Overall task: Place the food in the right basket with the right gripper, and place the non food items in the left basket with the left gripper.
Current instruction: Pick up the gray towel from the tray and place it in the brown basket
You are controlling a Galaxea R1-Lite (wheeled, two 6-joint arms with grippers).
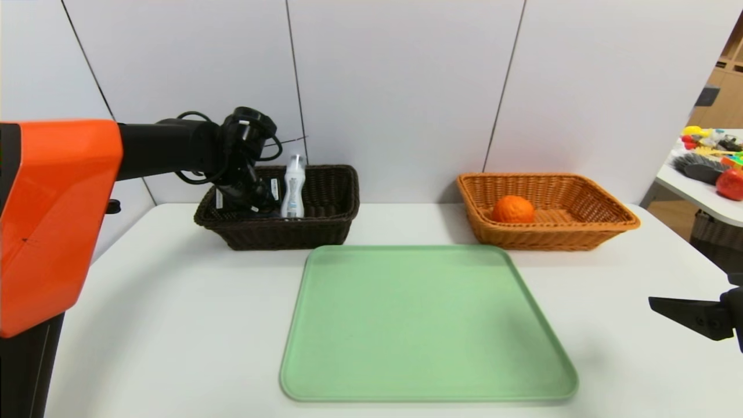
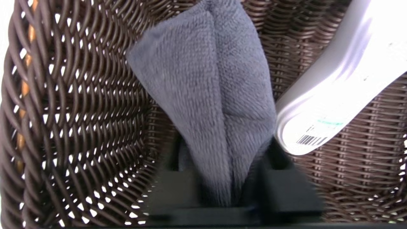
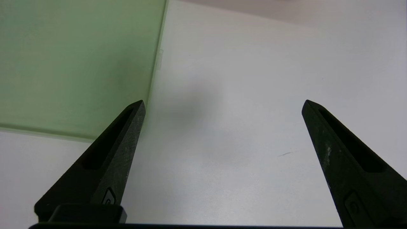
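Observation:
My left gripper point(image 1: 249, 200) reaches down into the dark brown left basket point(image 1: 334, 226). In the left wrist view it point(image 2: 225, 149) is opening around a grey-blue cloth point(image 2: 206, 89), which hangs between the two black fingers over the basket's woven wall point(image 2: 79, 111). The white bottle point(image 1: 293, 188) stands in the same basket, close beside the cloth point(image 2: 334, 89). The orange point(image 1: 513, 209) lies in the orange-tan right basket point(image 1: 580, 229). My right gripper point(image 1: 659, 303) is parked low at the right edge of the table; it point(image 3: 222, 103) is open and holds nothing.
A bare green tray point(image 1: 424, 325) point(image 3: 63, 63) lies in the middle of the white table, its edge beside my right gripper. Off to the far right, a second table point(image 1: 696, 194) holds a red apple point(image 1: 732, 184) and other clutter. A grey wall runs behind the baskets.

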